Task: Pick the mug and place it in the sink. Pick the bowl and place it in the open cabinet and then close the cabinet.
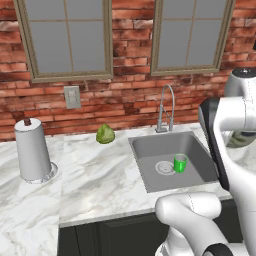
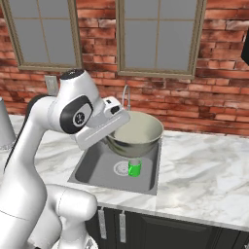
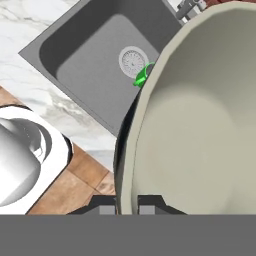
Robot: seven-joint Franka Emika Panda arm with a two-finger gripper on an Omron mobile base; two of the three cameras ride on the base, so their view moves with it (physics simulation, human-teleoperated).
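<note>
The gripper (image 3: 127,204) is pinching the rim of the bowl (image 2: 135,133) between its two fingers and holding it in the air above the sink (image 2: 92,168). The green mug (image 2: 134,168) is standing upright inside the sink, just beside the round drain (image 1: 164,168), under the bowl.
</note>
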